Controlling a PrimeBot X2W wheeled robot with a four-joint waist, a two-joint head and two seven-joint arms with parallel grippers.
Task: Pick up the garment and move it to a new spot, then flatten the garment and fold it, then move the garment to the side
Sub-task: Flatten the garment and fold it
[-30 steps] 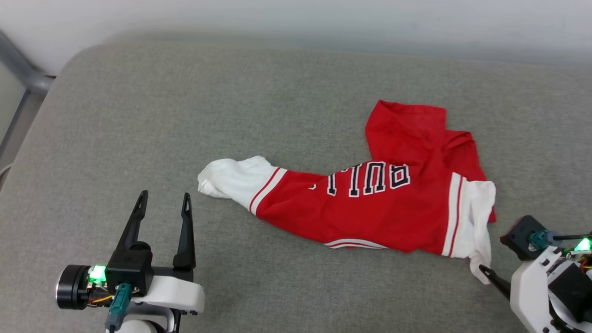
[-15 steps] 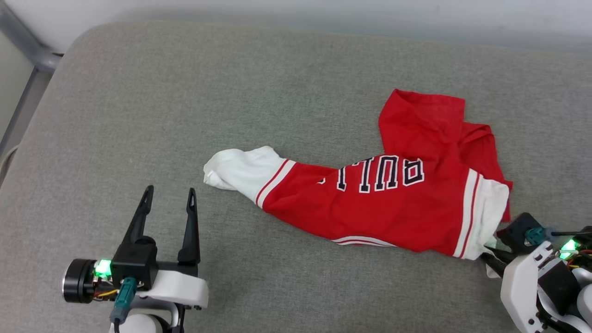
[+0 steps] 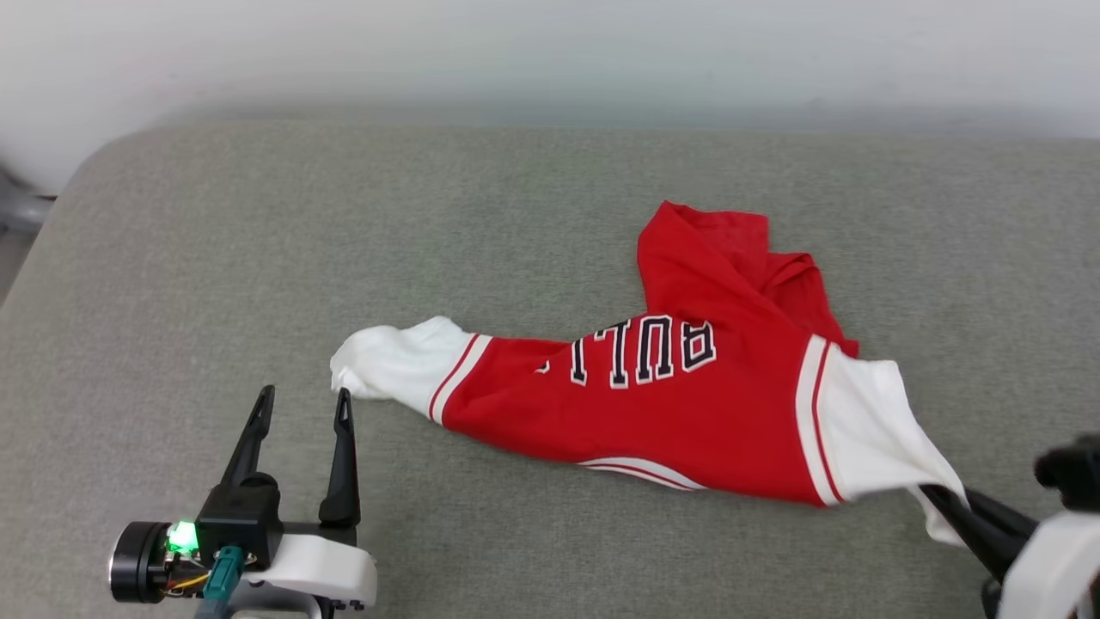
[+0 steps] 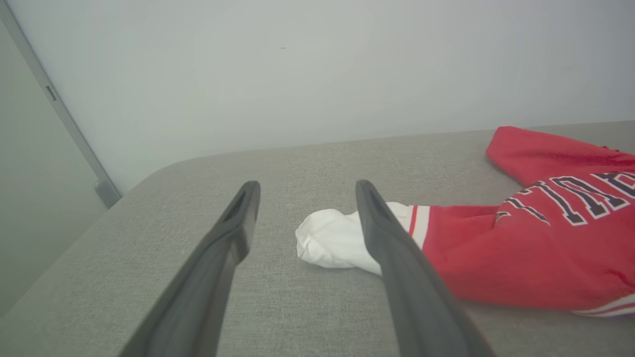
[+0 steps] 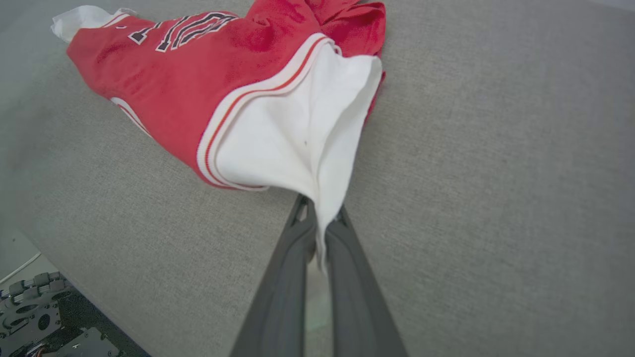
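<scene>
Looking down on a grey fabric-covered counter [image 3: 258, 241] with a rounded corner at the upper left of the frame and a pale wall [image 3: 550, 52] along the top. Shows the garment [image 3: 687, 404], a red short-sleeved jersey, lying rumpled across the centre and right of the head view. Carries black-and-white block lettering [image 3: 644, 352], upside down, near the middle of the red body. Ends at centre left in a flat white sleeve [image 3: 387, 370] with red-and-white striped trim, resting on the fabric. Bunches into red folds at upper centre right. Stretches toward the lower right into a pulled white sleeve [image 3: 868, 430], drawn out to a narrow point.

Pinching that point at the lower right corner of the frame: the right tool [image 3: 932, 497], two dark fingers closed tight on the sleeve's edge. Appears in the right wrist view as white cloth fanning out from the pressed-together fingertips, a thin strip of it trailing down between them.

Resting at the lower left of the head view: the left tool [image 3: 304, 395], wide open and holding nothing, fingers pointing up the frame. Sits just beside the flat white sleeve, one fingertip close under its cuff. Appears in the left wrist view with that cuff lying beyond the two spread fingers, partly hidden behind the right-hand one.
</scene>
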